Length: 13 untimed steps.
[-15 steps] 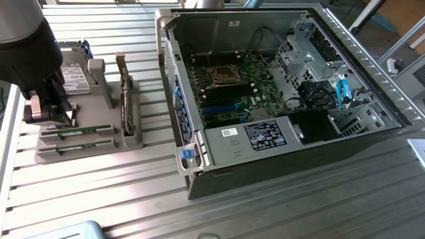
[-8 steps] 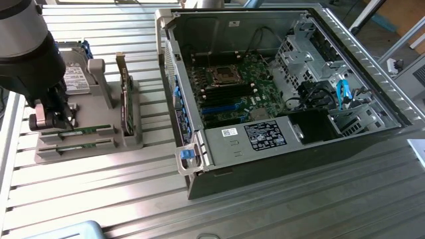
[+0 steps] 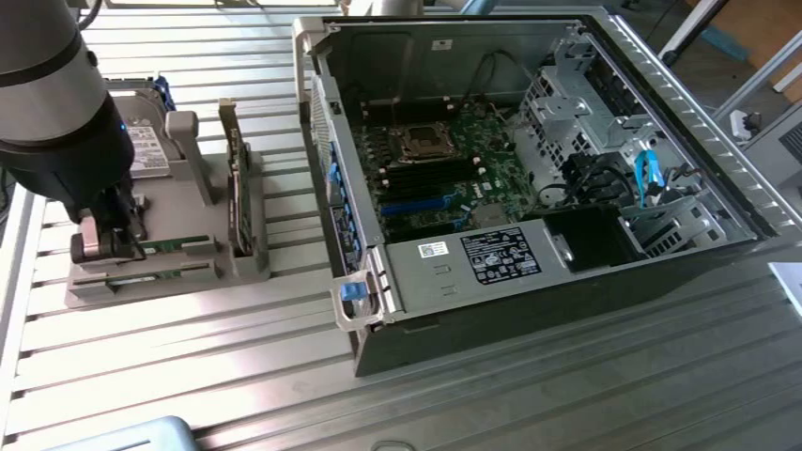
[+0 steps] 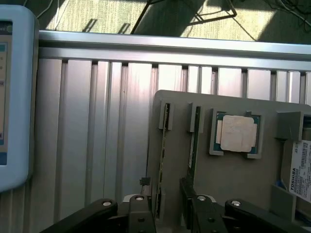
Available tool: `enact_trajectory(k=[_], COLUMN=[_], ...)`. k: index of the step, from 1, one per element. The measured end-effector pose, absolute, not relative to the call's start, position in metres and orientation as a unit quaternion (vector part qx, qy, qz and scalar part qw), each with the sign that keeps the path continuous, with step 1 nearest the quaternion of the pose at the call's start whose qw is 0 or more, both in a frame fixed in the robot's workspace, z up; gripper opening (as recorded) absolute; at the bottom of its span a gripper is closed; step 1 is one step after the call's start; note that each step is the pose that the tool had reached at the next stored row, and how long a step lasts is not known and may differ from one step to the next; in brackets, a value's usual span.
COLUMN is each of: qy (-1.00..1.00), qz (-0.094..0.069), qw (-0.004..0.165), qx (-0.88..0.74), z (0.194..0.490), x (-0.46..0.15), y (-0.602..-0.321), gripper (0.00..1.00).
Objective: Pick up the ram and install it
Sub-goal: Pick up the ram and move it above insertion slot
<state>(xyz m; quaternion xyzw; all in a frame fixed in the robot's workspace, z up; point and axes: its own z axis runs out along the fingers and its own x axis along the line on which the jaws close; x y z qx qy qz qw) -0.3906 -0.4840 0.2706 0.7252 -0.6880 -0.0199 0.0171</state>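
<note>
Two slim green sticks stand on edge in slots of the grey parts holder (image 4: 228,194). The ram (image 4: 163,160) is the one running in between my fingers; the second stick (image 4: 194,145) lies in the neighbouring slot, by one dark finger (image 4: 190,199). My gripper (image 4: 165,216) is open, its jaws straddling the ram's near end with nothing clamped. In the exterior view my gripper (image 3: 107,246) hangs low over the holder (image 3: 188,282) at the exterior view's left, and a green strip of ram (image 3: 169,246) shows beside it.
On the holder also sit a square silver processor (image 4: 236,133), a hard drive (image 4: 299,174) and an upright green expansion card (image 3: 232,160). The open computer case (image 3: 701,122) with its motherboard (image 3: 439,169) fills the exterior view's right. A pale blue device (image 4: 14,97) lies on the slatted table.
</note>
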Motion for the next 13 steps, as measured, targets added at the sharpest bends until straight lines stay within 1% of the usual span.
enact_trajectory(k=[4, 13], qy=[-0.687, -0.685], qz=[-0.021, -0.023], qw=[0.018, 0.02], qx=[0.726, 0.728], z=[0.257, 0.237], x=[-0.391, -0.391], y=[-0.484, -0.484], gripper=[0.36, 0.36])
